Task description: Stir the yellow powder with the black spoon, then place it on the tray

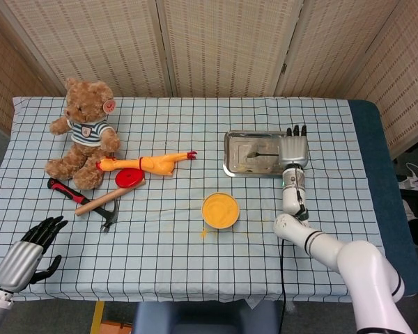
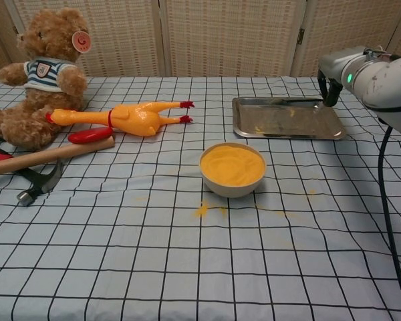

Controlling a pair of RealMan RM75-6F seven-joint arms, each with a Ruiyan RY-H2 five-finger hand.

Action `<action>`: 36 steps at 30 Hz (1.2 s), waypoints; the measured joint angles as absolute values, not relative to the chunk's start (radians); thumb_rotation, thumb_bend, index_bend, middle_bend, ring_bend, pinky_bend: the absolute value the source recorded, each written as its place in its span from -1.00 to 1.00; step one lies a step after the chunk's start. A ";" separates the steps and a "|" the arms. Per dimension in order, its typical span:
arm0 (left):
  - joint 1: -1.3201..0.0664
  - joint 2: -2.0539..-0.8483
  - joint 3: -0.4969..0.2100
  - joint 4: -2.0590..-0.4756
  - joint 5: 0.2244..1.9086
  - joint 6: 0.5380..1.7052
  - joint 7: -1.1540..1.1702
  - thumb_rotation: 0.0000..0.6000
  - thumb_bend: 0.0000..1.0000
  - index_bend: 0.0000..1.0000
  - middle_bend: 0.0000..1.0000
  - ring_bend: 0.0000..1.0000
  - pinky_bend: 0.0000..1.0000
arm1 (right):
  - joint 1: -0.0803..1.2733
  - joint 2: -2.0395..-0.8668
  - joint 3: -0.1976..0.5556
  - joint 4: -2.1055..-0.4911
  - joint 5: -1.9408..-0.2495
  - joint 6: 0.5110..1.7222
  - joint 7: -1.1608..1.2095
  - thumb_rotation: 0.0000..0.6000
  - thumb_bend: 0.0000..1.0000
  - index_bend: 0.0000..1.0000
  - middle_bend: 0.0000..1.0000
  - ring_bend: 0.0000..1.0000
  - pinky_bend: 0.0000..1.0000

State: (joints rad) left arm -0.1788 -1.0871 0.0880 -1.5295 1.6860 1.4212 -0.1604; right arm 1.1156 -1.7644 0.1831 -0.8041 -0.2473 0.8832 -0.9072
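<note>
While the bowl of yellow powder point(image 1: 220, 210) sits alone near the table's middle, the black spoon point(image 1: 261, 152) is held above the metal tray point(image 1: 230, 163) — so the task looks to be at its placing step, close to finished. The right hand point(image 1: 294, 149) hangs over the tray's right edge, fingers pointing away from the robot; they still pinch the handle's end. The next move, as I judge it, calls for a lowering, a clean release and a lift away without dragging the spoon off the tray.

The spoon's long axis runs left to right across the tray — its bowl end toward the left, its handle reaching toward the right hand. The left hand point(image 1: 29, 251) hovers over the near left table edge, fingers loosely spread, holding nothing.
</note>
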 measured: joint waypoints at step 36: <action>-0.151 -1.124 0.057 -1.506 1.676 1.496 -0.101 1.00 -0.03 -1.00 -1.00 -1.00 -0.69 | 0.519 -1.249 -0.012 -1.856 -1.093 1.511 -0.655 1.00 -0.30 -1.00 -1.00 -1.00 -1.00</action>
State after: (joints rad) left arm -0.1514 -1.1235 0.0573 -1.5061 1.6759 1.4955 -0.1007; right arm 0.5194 -1.2493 -0.0121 -1.8562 -1.0927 1.5112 -0.6551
